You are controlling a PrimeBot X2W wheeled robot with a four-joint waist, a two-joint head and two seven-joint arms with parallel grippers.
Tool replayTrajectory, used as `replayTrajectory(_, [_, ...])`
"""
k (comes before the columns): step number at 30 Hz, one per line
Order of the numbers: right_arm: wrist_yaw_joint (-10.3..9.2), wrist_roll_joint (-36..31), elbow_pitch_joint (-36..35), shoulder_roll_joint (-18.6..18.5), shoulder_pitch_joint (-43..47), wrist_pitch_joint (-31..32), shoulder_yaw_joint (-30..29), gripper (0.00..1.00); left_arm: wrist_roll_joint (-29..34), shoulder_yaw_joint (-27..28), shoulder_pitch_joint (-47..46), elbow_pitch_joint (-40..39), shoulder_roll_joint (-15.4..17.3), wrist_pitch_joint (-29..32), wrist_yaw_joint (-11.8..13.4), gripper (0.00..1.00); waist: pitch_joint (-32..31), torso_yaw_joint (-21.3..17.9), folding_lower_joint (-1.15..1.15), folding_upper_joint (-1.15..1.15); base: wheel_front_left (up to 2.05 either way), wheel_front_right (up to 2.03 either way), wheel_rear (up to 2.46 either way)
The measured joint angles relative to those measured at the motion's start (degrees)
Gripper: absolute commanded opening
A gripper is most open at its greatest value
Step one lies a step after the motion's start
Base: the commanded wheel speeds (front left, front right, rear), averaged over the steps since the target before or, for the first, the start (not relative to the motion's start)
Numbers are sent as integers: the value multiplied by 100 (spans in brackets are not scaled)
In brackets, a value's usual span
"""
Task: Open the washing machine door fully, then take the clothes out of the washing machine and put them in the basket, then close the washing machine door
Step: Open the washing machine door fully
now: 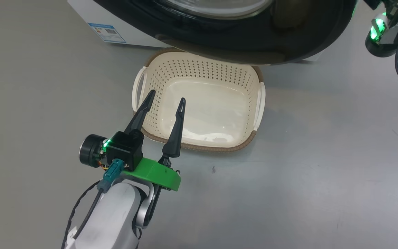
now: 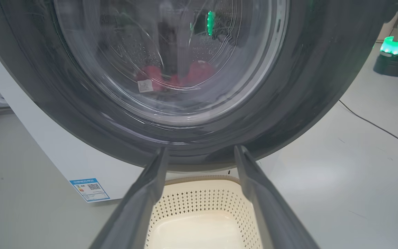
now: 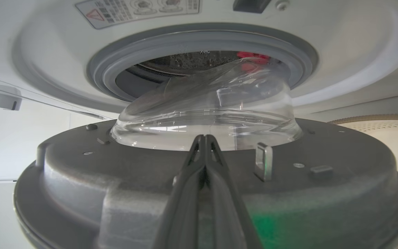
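Left arm: the left gripper (image 1: 167, 95) hangs over the near left corner of the basket, its fingers (image 1: 140, 114) spread wide with nothing between them.
Right arm: the right gripper (image 3: 204, 137) lies over the grey inner side of the door, its fingers pressed together tip to tip and holding nothing. Whether they touch the door I cannot tell.
Door: the washing machine door (image 1: 254, 41) stands partly open. From the right wrist, its glass bowl (image 3: 206, 110) sits tilted just in front of the grey gasket (image 3: 199, 38), with a metal latch (image 3: 264, 160) standing on the inner side beside the fingers.
Washer: the washing machine (image 1: 92, 14) is white, with a blue label (image 1: 106, 33) low on its front, near the floor (image 1: 288, 190).
Clothes: the clothes (image 2: 195, 72) lie inside the drum (image 3: 171, 62) — red fabric at its bottom, seen through the door glass from the left wrist, with a small white tag showing.
Basket: the basket (image 1: 199, 69) stands on the floor just in front of the washer, its far rim under the lower edge of the door in the head view — its glossy cream bottom shows bare.
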Motion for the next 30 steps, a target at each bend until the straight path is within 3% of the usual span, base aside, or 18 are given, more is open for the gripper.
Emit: replayTrajectory(30, [147,450,0,686,1365,218,11,0,-3,345,628,253,3,0,0,100,-927,-138,0,0,0,0,0])
